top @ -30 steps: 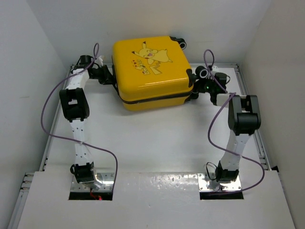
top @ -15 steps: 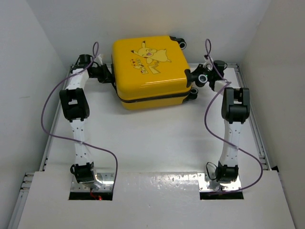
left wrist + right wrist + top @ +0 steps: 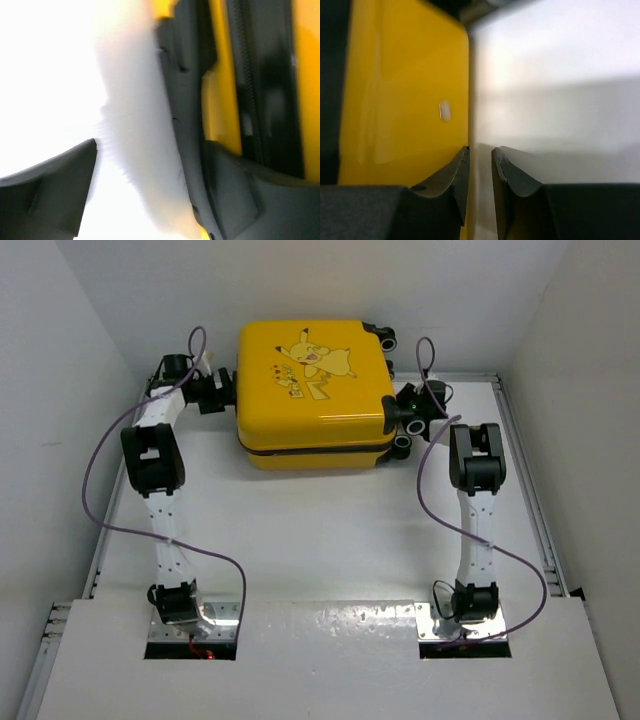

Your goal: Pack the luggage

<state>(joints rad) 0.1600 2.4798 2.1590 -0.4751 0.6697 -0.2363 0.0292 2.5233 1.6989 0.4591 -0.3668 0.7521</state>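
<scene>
Looking down from above, you have the luggage (image 3: 310, 380) lying flat and zipped shut at 12 o'clock on the surface (image 3: 320, 530), its cartoon print (image 3: 315, 355) facing up and black wheels (image 3: 388, 338) along its 3 o'clock side.

Your left end effector (image 3: 222, 390) sits at the case's 9 o'clock side, up against the shell. In the left wrist view its fingers (image 3: 50, 192) stand wide apart, with a black trim piece (image 3: 182, 100) of the luggage (image 3: 222, 100) between them and daylight on the left of that piece; nothing is clamped. The zipper (image 3: 250, 100) runs alongside.

Your right end effector (image 3: 400, 412) is at the 3 o'clock side, between the wheels. In the right wrist view its fingers (image 3: 455, 175) are parted by only a narrow slit, nothing gripped in it, and the yellow shell (image 3: 405, 90) lies just beside the left finger.
</scene>
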